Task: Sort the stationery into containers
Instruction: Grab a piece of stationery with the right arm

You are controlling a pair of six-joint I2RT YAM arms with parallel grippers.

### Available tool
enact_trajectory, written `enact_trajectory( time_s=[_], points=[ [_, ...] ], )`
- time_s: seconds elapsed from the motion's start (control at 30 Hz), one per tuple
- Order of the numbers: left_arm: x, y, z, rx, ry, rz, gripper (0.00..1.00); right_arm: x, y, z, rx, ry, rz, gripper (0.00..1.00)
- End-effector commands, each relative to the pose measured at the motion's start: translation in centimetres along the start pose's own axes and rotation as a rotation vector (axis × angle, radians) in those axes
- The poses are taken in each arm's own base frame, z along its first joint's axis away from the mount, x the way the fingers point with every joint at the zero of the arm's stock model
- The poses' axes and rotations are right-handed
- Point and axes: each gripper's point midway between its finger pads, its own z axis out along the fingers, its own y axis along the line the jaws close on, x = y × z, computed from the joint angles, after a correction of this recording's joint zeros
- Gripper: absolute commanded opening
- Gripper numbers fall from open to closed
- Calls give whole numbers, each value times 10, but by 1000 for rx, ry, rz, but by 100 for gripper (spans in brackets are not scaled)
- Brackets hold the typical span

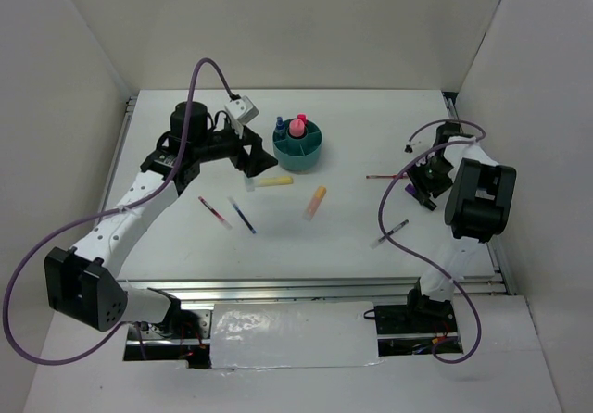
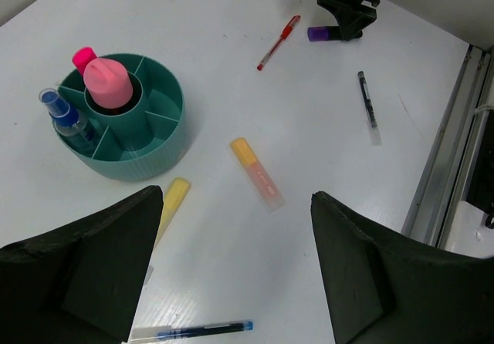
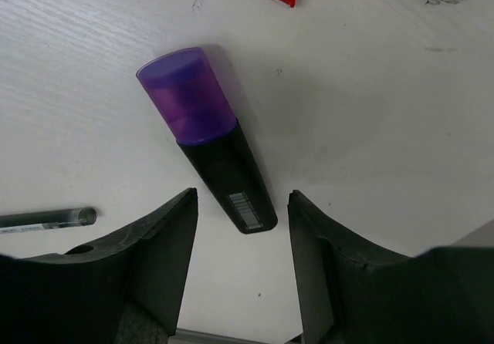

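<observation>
A white worktop (image 1: 352, 237) sits inside plain white walls (image 1: 278, 24). The teal organizer (image 1: 297, 154) stands far centre. The left end effector (image 2: 237, 197) gapes empty. The right end effector (image 3: 241, 197), unclenched, straddles a purple marker (image 3: 193, 97) at far right.

Left arm (image 1: 130, 212) and right arm (image 1: 449, 263): white shells, black joints; 2 purple cables (image 1: 206, 61) loop alongside; wedge-shaped matte-black fingers (image 2: 77, 282).

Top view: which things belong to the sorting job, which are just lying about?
Job: teal organizer, pink marker, blue-capped bottle, yellow marker, orange marker, purple marker, blue pen, left red pen, right red pen, black pen.
Lying about: purple cables, silver sheet.
</observation>
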Motion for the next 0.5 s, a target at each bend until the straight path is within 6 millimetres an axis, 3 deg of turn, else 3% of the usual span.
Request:
enact_trajectory(
  time_s=[0.0, 0.47],
  points=[
    [-18, -5, -2, 35, -63, 29, 90, -11, -10, 7, 6, -71, -52, 57],
    [-15, -2, 2, 39, -65, -31, 91, -4, -6, 15, -75, 49, -128, 50]
  ],
)
